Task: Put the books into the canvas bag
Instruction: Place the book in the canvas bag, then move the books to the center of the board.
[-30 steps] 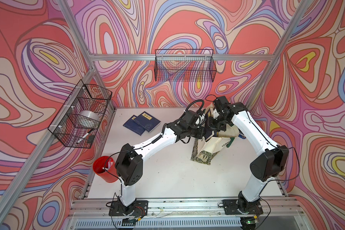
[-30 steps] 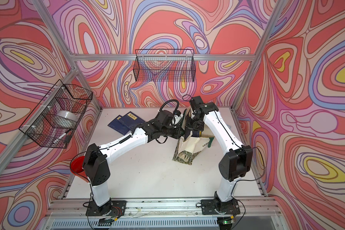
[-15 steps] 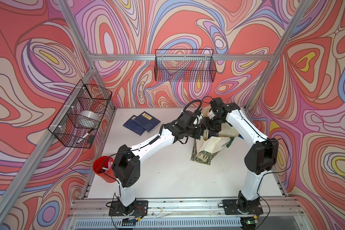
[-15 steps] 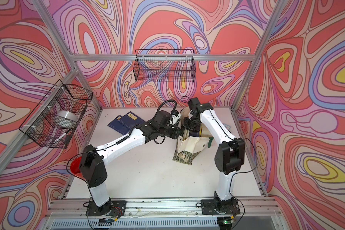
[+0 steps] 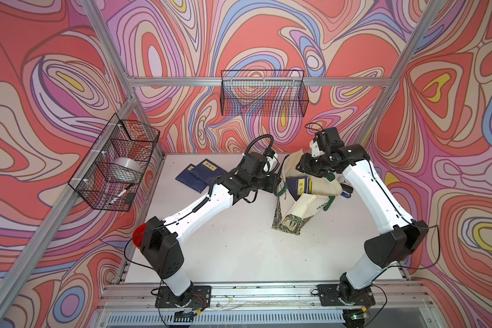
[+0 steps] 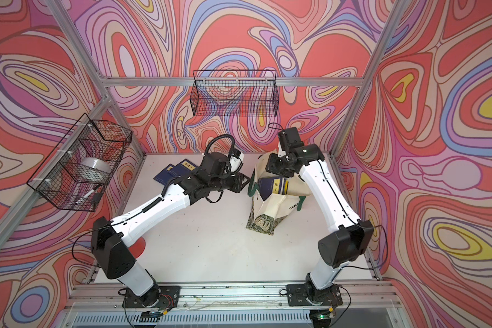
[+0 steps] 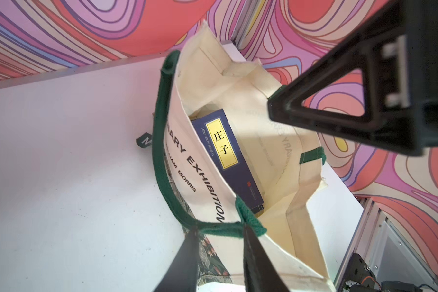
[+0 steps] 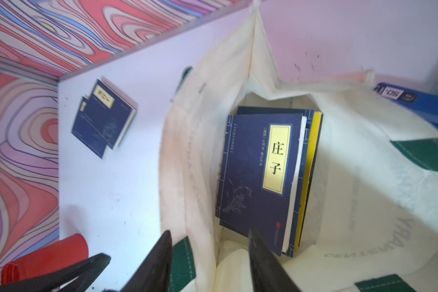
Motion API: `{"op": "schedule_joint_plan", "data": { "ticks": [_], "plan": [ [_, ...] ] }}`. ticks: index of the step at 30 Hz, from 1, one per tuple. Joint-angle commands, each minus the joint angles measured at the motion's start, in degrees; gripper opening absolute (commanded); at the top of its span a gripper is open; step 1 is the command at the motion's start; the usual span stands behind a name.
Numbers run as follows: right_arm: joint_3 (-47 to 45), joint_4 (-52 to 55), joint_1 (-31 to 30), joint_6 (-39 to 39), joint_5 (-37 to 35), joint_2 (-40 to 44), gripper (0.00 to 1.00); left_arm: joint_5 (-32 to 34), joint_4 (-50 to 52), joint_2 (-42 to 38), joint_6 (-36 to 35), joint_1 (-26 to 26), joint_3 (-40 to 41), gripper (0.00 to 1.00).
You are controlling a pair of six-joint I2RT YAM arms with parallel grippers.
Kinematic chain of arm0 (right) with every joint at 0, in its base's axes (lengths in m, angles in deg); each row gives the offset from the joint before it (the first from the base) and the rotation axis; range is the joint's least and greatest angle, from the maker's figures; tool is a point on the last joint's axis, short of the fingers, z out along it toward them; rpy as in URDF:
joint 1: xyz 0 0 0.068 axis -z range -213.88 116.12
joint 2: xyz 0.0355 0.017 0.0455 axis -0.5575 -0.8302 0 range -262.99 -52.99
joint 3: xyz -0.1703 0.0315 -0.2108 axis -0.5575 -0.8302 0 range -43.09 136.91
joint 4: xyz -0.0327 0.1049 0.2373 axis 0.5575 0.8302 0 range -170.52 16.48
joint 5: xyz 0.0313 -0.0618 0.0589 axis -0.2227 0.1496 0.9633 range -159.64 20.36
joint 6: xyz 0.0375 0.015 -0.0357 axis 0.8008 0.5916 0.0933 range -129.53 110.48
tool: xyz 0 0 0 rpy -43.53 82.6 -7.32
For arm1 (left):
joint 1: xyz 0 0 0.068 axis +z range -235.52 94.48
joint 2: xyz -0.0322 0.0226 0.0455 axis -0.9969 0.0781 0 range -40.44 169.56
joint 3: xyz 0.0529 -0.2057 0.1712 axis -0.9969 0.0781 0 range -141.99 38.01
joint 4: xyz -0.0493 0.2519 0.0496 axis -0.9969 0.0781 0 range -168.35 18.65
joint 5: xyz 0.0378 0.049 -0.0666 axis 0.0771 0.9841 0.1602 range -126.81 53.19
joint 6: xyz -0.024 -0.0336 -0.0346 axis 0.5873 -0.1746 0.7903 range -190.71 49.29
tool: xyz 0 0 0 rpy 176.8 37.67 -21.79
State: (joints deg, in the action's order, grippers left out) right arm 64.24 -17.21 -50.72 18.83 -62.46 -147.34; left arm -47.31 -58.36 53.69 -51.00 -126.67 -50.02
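Observation:
The cream canvas bag (image 5: 310, 196) (image 6: 279, 198) stands open at the back right of the table. Inside it leans a navy book (image 8: 258, 177) (image 7: 225, 156) with a yellow label, and behind that a yellow book's edge (image 8: 311, 177) shows. Two more navy books (image 5: 202, 174) (image 8: 103, 118) lie overlapping at the back left. My left gripper (image 7: 220, 228) (image 5: 276, 184) is at the bag's near rim, its jaws apart, with the green strap handle (image 7: 162, 161) lying across its tips. My right gripper (image 8: 210, 232) (image 5: 303, 167) hangs open over the bag's mouth.
A blue stapler (image 8: 415, 103) (image 5: 345, 191) lies to the right of the bag by the right arm. A red cup (image 5: 138, 235) stands at the table's left edge. Black wire baskets hang on the left wall (image 5: 117, 167), holding a tape roll, and on the back wall (image 5: 263, 96).
My right gripper's jaws have come apart over the bag's mouth, and its arm has shifted. My left jaws have widened a little at the strap. The bag stays in place.

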Motion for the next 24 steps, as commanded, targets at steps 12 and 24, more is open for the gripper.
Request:
{"op": "schedule_joint_plan", "data": {
  "ticks": [12,24],
  "plan": [
    [11.6,-8.7,-17.9,-2.3,-7.8,-14.2,0.47,11.1,12.2,-3.3,-3.3,15.5,5.1,0.79],
    [21.2,-26.1,-23.7,-6.7,-10.4,-34.0,0.48,17.5,18.4,16.6,-2.9,27.0,-6.0,1.0]
  ]
}}
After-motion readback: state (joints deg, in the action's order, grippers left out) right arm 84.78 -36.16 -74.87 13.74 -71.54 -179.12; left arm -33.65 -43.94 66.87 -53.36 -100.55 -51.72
